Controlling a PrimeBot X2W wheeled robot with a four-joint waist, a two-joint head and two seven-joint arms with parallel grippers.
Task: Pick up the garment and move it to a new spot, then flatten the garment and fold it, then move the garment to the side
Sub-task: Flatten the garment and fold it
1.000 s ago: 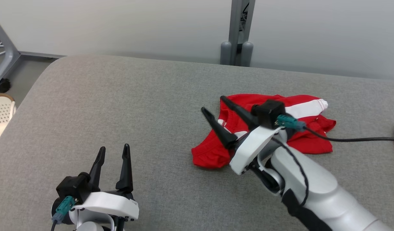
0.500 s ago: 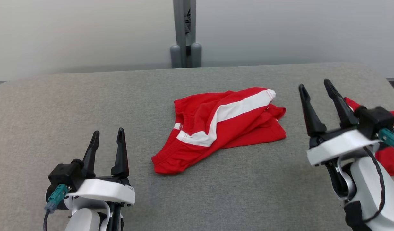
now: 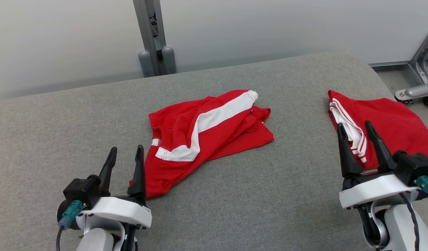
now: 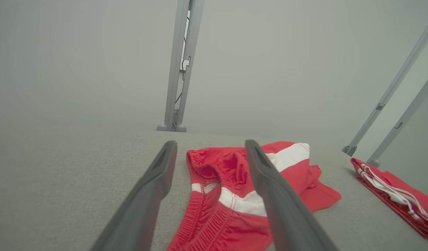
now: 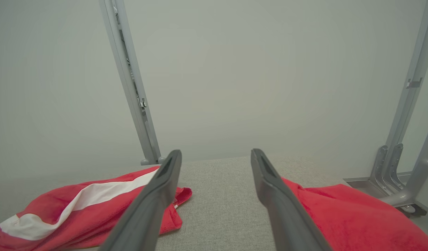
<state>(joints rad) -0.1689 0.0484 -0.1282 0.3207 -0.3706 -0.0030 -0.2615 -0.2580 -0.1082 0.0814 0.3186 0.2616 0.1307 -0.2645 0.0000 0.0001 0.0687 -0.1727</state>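
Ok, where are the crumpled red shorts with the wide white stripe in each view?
Head view: red shorts, centre.
Left wrist view: red shorts, lower centre.
Right wrist view: red shorts, lower left.
Shared landmark: grey upright post behind them.

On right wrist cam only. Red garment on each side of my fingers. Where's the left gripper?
Observer: The left gripper is open and empty at the near-left end of the crumpled red shorts, fingers pointing along them.
Operator: The red garment on my right, is it plain?
Observer: No. The head view shows thin white stripes along the left edge of the folded red garment, which lies at the right end of the grey table.
Operator: Am I over it?
Observer: In the head view the right gripper stands open at its near-left corner. I cannot tell whether it touches.
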